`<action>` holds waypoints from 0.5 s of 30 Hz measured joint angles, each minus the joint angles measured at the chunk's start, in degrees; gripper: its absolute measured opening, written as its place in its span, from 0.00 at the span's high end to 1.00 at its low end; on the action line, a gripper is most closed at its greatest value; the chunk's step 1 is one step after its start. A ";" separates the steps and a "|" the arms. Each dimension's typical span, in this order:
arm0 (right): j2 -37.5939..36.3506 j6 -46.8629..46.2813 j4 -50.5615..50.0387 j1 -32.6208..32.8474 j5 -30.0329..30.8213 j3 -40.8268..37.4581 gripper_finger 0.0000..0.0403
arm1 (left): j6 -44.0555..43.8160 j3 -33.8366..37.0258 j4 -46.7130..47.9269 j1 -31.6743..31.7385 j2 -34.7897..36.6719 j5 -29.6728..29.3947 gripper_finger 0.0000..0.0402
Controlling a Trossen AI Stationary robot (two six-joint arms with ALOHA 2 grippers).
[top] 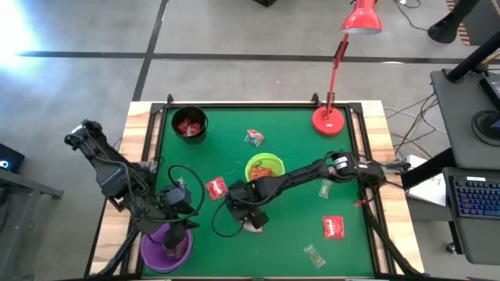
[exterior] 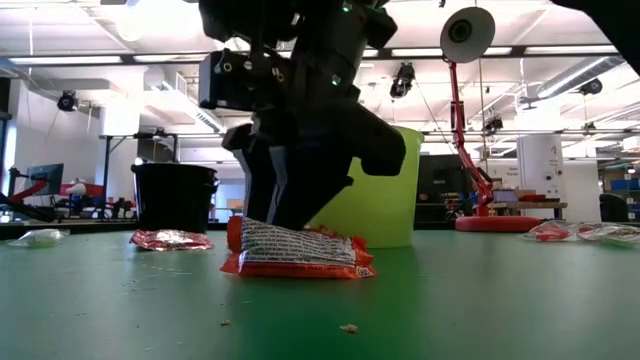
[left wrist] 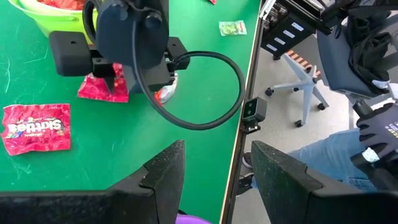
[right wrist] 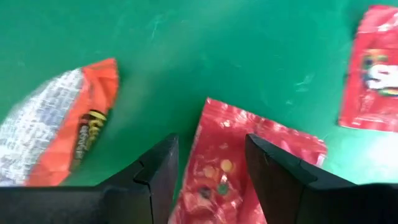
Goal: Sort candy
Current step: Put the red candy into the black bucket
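My right gripper (right wrist: pixel 208 180) hangs open near the table's middle (top: pixel 251 221), pointing steeply down. Its fingers stand on either side of one end of a flat red candy packet (right wrist: pixel 249 155). An orange-red candy packet (right wrist: pixel 62 143) lies beside it on the table, and in the low view this packet (exterior: pixel 300 252) hides the fingertips. Another red packet (top: pixel 216 187) lies flat to the left. My left gripper (left wrist: pixel 214 168) waits open above the purple bowl (top: pixel 160 254), with nothing between its fingers. My right gripper comes at the red packet's end (right wrist: pixel 214 134) from above, slanting, with one open finger on each side. The packet lies flat on the table. The fingertips are hidden, so I cannot tell whether they touch it.
The lime-green bowl (top: pixel 266 168) with candy stands just beyond the right gripper. The black bowl (top: pixel 190 123) stands far left and a red lamp (top: pixel 330 119) far right. More candy lies at the right: a red packet (top: pixel 333 227) and pale wrappers (top: pixel 314 254). A person sits past the table's edge (left wrist: pixel 323 162).
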State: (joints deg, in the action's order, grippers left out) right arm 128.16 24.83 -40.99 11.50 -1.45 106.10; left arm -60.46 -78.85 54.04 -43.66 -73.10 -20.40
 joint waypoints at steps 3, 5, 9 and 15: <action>0.00 0.06 -0.71 0.01 1.30 1.68 0.56 | 0.11 0.00 0.00 0.00 0.00 0.00 0.58; 0.02 0.33 -0.21 -0.05 1.64 2.58 0.56 | 0.45 0.02 0.02 0.00 0.00 0.00 0.58; 0.44 -0.01 -0.74 -0.17 1.64 2.58 0.56 | 0.83 0.02 0.00 0.00 0.00 0.00 0.58; 0.20 -1.65 -1.14 0.40 1.67 2.45 0.56 | 0.84 0.04 0.00 0.00 0.00 0.00 0.58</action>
State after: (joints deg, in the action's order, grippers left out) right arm 128.36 23.18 -42.13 11.90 0.22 108.55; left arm -59.63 -78.81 54.04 -43.66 -73.10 -20.40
